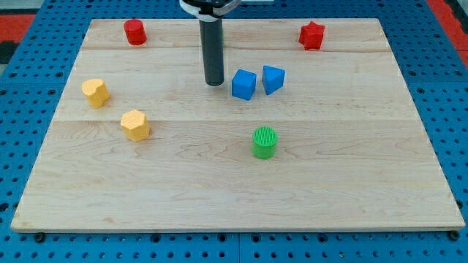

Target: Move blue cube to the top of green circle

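Blue cube sits a little above the middle of the wooden board, with the tip just beside it at 9 o'clock; whether they touch cannot be told. The arm ends in a plain rod, so nothing opens or closes. A second blue block, wedge-like, stands close at 3 o'clock of the cube. The green circle lies at 5 o'clock from the cube, apart from it. Two yellow blocks stay at 9 o'clock of the board, two red blocks near the top edge.
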Available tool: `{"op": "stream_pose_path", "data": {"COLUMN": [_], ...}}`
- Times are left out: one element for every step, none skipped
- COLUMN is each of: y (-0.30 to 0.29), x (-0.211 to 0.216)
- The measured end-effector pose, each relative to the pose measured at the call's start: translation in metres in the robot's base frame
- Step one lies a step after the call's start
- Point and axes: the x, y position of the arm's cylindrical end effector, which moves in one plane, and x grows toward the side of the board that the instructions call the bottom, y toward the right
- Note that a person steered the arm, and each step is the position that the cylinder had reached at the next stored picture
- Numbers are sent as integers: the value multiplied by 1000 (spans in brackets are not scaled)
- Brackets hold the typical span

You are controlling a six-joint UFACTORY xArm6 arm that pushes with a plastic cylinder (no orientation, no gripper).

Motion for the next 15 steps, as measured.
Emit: {"op": "stream_pose_path", "data": {"y": [-10,-26,-30,-30,-29,5,62,122,176,181,149,117,132,137,138], "x": [0,-2,-8,-8,-8,-8,-8,-7,-5,-5,15,51,44,35,36]}}
